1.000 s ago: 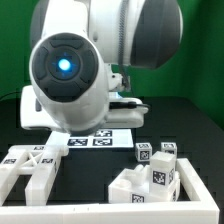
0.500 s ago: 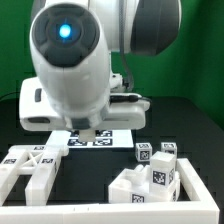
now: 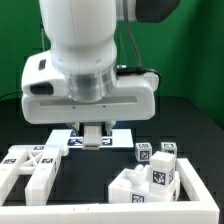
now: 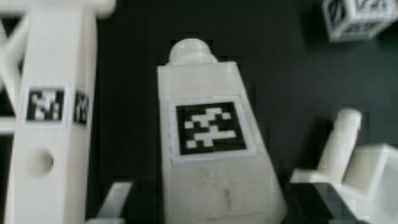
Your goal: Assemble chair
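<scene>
The chair lies in loose white parts. My gripper hangs low over the back of the table, shut on a chunky white bar that has a rounded tip and a square marker tag. In the wrist view the gripper has a finger on each side of that bar. The flat X-braced panel lies at the exterior view's left, and the panel runs alongside the held bar in the wrist view. More tagged chair bars are heaped at the exterior view's right.
The marker board lies flat behind the fingers. A low white wall runs along the front edge. Two small tagged blocks stand by the heap on the right. Another white piece lies close beside the held bar.
The arm's wrist has turned. The round camera head has left the view and the broad gripper body now faces front. The jaws stay shut.
</scene>
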